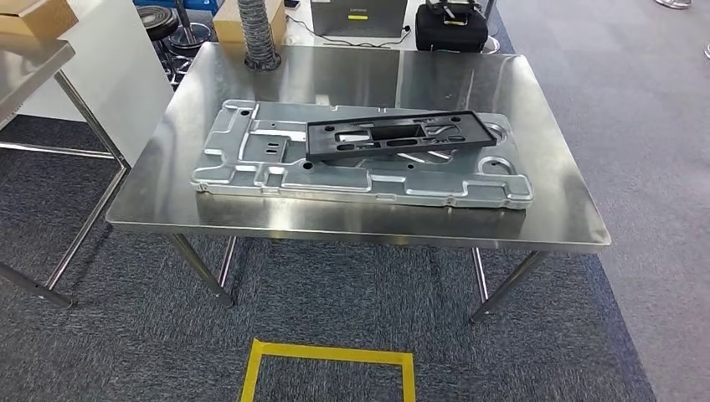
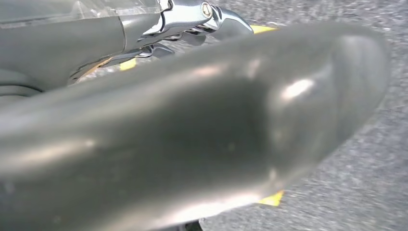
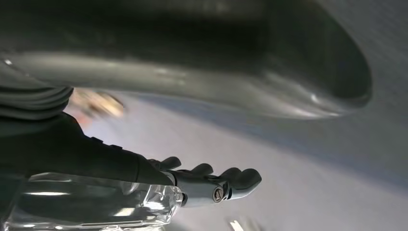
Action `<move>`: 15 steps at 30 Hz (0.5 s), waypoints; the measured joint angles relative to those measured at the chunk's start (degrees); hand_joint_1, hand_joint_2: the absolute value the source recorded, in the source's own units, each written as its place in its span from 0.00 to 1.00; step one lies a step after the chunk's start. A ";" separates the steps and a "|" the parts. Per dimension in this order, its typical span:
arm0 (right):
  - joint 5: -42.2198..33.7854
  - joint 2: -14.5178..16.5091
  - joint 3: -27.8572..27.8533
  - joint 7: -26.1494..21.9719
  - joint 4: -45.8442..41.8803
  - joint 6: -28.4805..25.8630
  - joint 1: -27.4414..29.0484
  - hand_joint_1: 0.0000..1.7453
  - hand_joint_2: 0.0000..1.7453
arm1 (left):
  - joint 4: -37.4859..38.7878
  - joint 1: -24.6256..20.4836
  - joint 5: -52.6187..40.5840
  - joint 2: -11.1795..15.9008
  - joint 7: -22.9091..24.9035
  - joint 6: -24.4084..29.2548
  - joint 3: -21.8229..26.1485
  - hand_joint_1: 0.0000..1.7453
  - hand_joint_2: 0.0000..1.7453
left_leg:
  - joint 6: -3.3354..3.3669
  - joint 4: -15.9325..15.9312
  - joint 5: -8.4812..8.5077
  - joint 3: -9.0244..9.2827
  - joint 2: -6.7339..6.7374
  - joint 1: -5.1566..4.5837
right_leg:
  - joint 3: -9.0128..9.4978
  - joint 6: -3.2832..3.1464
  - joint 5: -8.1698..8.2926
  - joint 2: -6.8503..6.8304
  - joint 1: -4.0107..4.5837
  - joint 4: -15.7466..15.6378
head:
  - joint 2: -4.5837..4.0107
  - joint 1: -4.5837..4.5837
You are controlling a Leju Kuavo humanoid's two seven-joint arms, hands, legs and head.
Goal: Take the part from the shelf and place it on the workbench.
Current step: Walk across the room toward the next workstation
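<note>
A black plastic frame part [image 1: 398,136] lies flat on a large silver stamped metal plate [image 1: 251,167], on top of the steel workbench [image 1: 352,222] in the head view. My left hand [image 2: 192,134] hangs over the grey carpet, its thick thumb close to the camera and its fingers [image 2: 211,17] stretched out with nothing in them. My right hand [image 3: 202,185] also hangs free, with its dark fingers [image 3: 240,178] extended and empty.
A yellow taped square [image 1: 328,356] marks the carpet in front of the workbench. A second steel table [image 1: 33,63] stands at the left. Beyond the workbench are a ribbed hose [image 1: 258,33], a black bag [image 1: 450,29], cardboard boxes [image 1: 226,21] and a stool [image 1: 159,21].
</note>
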 joint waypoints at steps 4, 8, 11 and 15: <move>1.43 -0.17 -1.61 6.69 6.80 3.63 -0.69 0.00 0.00 | 0.00 0.05 0.00 -0.29 0.65 -0.02 -0.49 0.00 0.00 | -0.66 0.93 2.28 -3.47 0.10 0.05 | 6.44 0.23 4.07 0.00 -0.54 -3.17 | 0.00 0.03; 1.94 -0.40 -2.30 8.95 10.18 6.00 -1.71 0.00 0.00 | 0.00 0.01 0.03 -0.61 0.75 0.10 -0.53 0.00 0.00 | -2.00 1.52 4.10 -5.05 0.16 -0.07 | 14.50 -1.24 3.14 0.10 0.05 -15.98 | 0.00 -0.09; 1.93 -0.43 -2.70 10.62 12.03 10.39 -2.18 0.00 0.00 | 0.01 0.23 0.10 -0.66 0.79 0.16 -0.56 0.00 0.00 | -2.99 2.41 3.49 -5.81 0.02 0.21 | 13.20 -2.86 4.60 -0.19 0.10 -16.28 | -0.01 -0.18; 0.70 -0.21 -3.39 10.81 13.62 14.82 -2.82 0.00 0.00 | 0.02 0.26 0.21 -0.80 0.80 0.19 -0.71 0.00 0.00 | -3.43 15.03 -7.14 -8.99 -0.19 0.33 | 9.82 -3.97 7.43 -0.43 0.38 -16.21 | 0.00 -0.45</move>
